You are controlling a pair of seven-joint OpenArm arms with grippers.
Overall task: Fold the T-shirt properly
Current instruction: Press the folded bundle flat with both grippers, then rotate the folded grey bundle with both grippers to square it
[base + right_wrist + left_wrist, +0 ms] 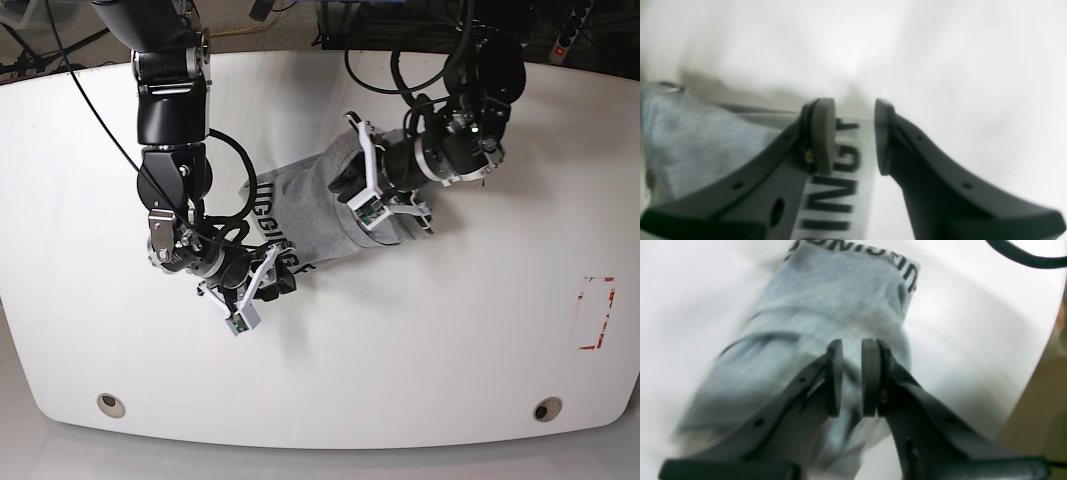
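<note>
The heather-grey T-shirt [310,200] lies folded into a compact bundle at the middle of the white table, with black lettering along its front left edge. My left gripper [366,185] is over the shirt's right end. In the left wrist view the gripper [851,343] shows a narrow gap between its pads, with nothing pinched and the blurred shirt [840,300] below. My right gripper [255,290] is at the shirt's lettered front edge. In the right wrist view the gripper [855,101] is open and empty above the lettering, with the shirt [690,133] to its left.
The white table [450,350] has a red tape mark [597,312] at the right and bolt holes [107,403] near the front edge. A black cable [1023,256] hangs above the table. The table's edge [1040,356] is close on the right in the left wrist view.
</note>
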